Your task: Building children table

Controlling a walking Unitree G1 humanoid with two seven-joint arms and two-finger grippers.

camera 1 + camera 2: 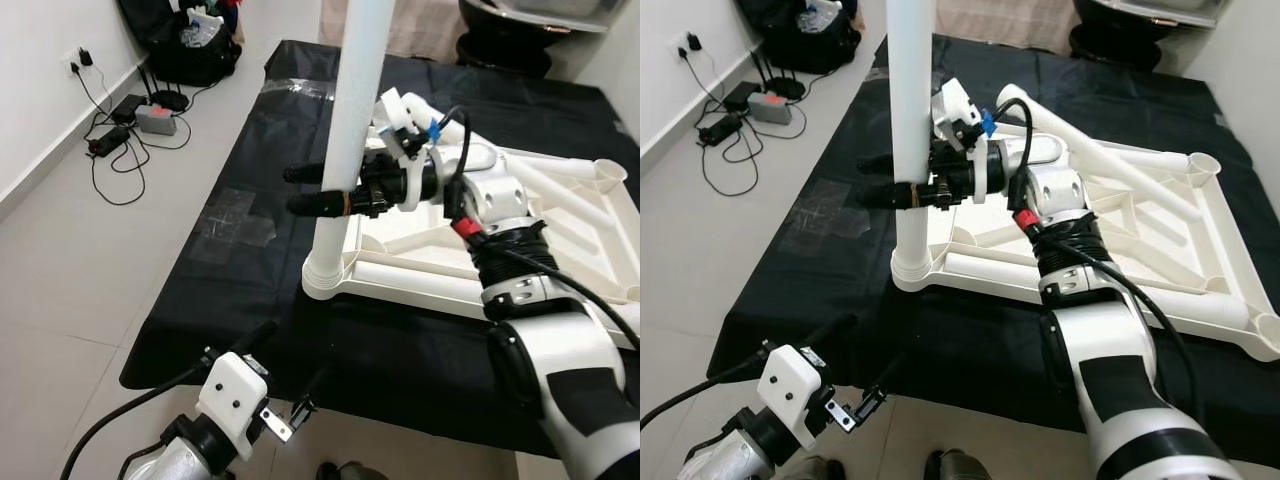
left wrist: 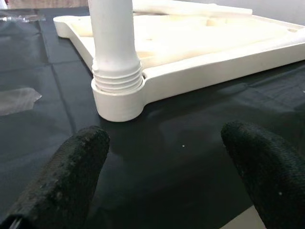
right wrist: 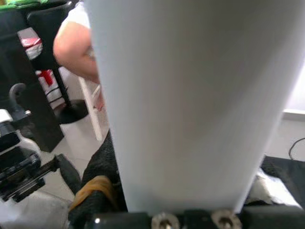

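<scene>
1. The white table top (image 1: 560,235) lies upside down on a black sheet (image 1: 240,260) spread over a raised table, at about 3 o'clock in the head views, with a second leg (image 1: 1110,160) lying across its underside.
2. One white table leg (image 1: 350,120) stands upright in the corner socket (image 1: 325,275) at the table top's 9 o'clock corner; its ribbed lower end sits in the socket collar, as the left wrist view shows at close range.
3. The right gripper (image 1: 335,188) reaches in from 3 o'clock and its jaws are clamped on the leg in the lower part of the visible length, one finger on each side.
4. The left gripper (image 1: 290,375) hangs low at 6 o'clock by the sheet's near edge, jaws apart and empty, well apart from the socket.
5. The step in hand looks like seating the leg. I judge it best to keep the leg truly vertical over the socket, then press or turn along its own axis, since any tilt would likely bind the ribs in the collar.
6. The grip is fairly low on the leg, but sideways force could lever the table top up; bracing the frame near the socket with the left gripper would probably steady it.
</scene>
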